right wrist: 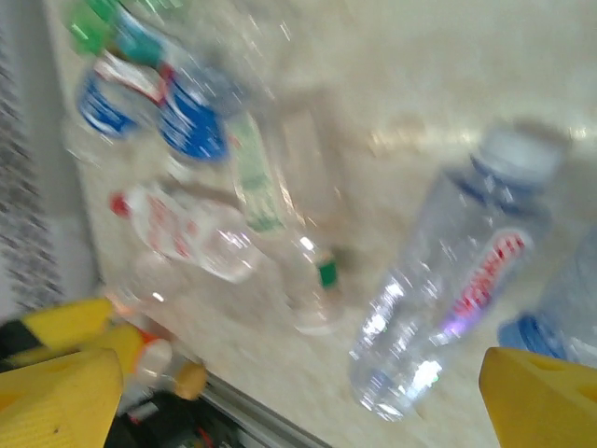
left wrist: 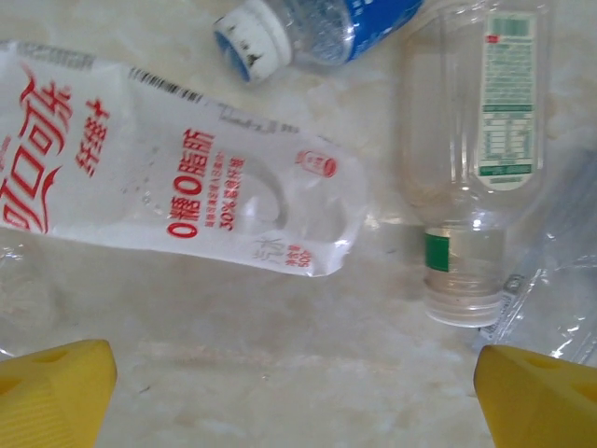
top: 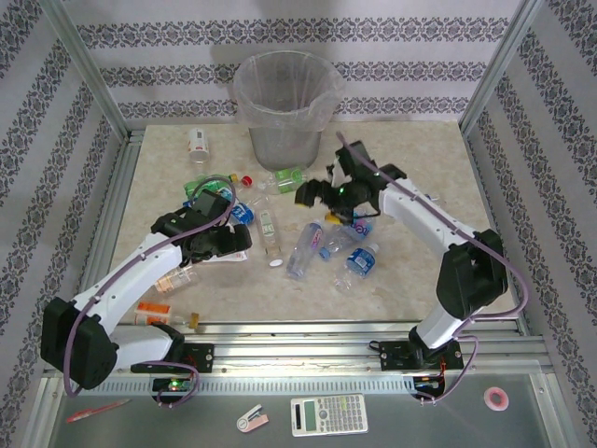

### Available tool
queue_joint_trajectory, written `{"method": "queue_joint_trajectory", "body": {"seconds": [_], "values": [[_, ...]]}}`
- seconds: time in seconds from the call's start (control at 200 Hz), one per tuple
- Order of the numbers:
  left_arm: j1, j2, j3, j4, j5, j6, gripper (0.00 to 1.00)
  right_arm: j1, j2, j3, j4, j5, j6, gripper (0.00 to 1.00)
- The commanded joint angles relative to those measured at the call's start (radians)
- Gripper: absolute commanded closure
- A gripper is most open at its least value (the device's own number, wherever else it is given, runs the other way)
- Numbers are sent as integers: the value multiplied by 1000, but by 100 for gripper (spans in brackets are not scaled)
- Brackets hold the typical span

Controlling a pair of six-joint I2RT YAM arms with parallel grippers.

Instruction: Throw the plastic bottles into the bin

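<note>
The left pincer [left wrist: 298,397] hangs open and empty over a white-label bottle [left wrist: 187,196]. The right pincer [right wrist: 298,401] is open above scattered plastic bottles [top: 303,250]. The bin [top: 280,140] stands at the far edge of the bench [top: 392,289].

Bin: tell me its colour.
The bin is grey, lined with a clear bag; clearest in the top external view.

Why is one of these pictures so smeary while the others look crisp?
Right wrist view: blurred throughout, as if the camera were moving; the red lettering on the clear bottle is unreadable. Left wrist view: sharp, with legible print on the white-labelled bottle and small glints on the green-labelled bottle. Top external view: evenly lit and crisp, the bin clearly outlined.
</note>
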Motion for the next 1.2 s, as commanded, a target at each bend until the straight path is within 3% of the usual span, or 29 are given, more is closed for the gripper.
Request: {"method": "queue_joint_trajectory", "body": {"seconds": [0.0, 0.26, 0.495, 0.634, 0.719, 0.799, 0.929, 1.074, 1.194], "values": [[-11, -8, 42, -154, -73, -43, 1, 41, -94, -53, 22, -10, -86, 2], [70, -104, 7, -334, -83, -124, 0, 47, -136, -126, 52, -41, -124, 2], [303, -243, -52, -431, 39, -146, 0, 69, -103, -81, 36, -106, -190, 2], [455, -312, -84, -492, 56, -152, 0, 66, -91, -78, 24, -105, -206, 2], [508, -310, -64, -533, 14, -185, 1, 60, -88, -81, 22, -114, -214, 2], [535, -300, -42, -599, -59, -297, 1, 48, -83, -80, 6, -122, -234, 2], [556, -198, -40, -707, -63, -436, 1, 13, -85, -84, -4, -147, -250, 2], [603, -47, -70, -778, -40, -483, 5, -21, -81, -76, -26, -178, -279, 2], [659, -47, -93, -788, -90, -495, 4, -41, -81, -62, -46, -196, -298, 2]]}}
